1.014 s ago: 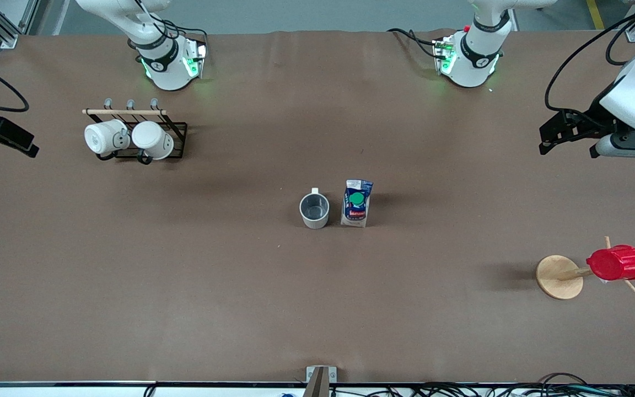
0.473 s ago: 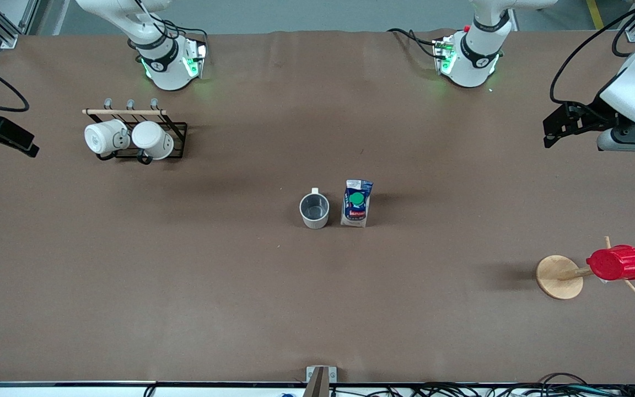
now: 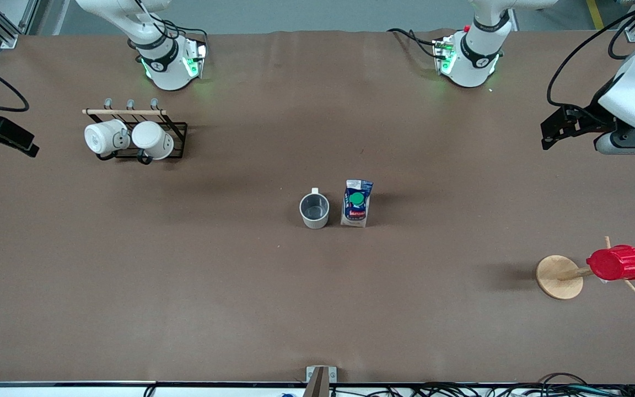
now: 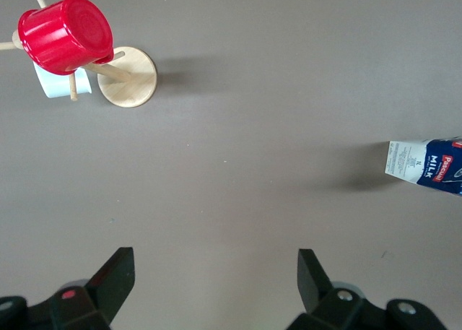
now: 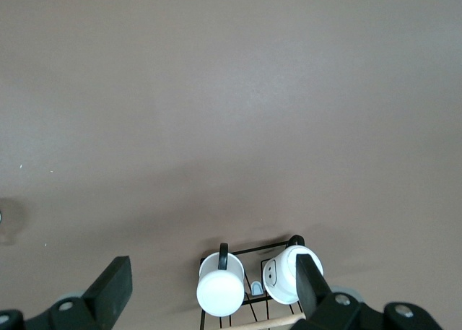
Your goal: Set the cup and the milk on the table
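The right gripper (image 3: 3, 138) hangs with jaws spread and empty at the right arm's table (image 3: 185, 309) end. Mid-table, the cup (image 3: 314, 210) stands just beside the milk (image 3: 356, 202). The left gripper (image 3: 563, 128) hangs spread and empty at the left arm's end. Any nudge there might topple the upright carton

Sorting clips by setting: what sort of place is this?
Likely a robotics lab: two arm bases bolted to a brown-covered table, cables along its edge, and staged kitchen props, a cup beside a milk carton.
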Available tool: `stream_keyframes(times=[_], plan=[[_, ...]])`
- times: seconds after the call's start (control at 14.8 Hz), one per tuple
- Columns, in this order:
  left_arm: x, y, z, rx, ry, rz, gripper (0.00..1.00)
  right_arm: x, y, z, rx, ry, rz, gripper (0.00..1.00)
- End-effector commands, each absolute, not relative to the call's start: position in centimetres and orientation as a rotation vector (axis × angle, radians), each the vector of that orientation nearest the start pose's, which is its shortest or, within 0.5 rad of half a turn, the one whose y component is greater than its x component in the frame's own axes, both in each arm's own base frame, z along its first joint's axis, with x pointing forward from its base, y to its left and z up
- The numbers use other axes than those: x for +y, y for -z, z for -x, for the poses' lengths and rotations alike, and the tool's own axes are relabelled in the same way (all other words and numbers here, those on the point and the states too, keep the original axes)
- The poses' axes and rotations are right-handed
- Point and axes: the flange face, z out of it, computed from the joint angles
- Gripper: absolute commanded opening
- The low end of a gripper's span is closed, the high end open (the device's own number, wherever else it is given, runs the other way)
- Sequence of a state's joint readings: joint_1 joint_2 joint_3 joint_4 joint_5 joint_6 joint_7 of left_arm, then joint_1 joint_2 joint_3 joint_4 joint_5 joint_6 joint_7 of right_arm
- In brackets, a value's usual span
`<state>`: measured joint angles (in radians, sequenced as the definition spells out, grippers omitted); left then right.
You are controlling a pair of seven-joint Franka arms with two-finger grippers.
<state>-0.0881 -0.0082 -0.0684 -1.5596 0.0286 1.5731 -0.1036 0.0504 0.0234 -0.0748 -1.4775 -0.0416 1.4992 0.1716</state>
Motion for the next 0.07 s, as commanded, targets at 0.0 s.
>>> stream_keyframes(times=[0.0], plan=[[-8.31,-63.72,-54.53,0.066,0.041,3.107,0.99,-1.89,-64.96,-55.27,0.308,-0.010,3.150,1.00]])
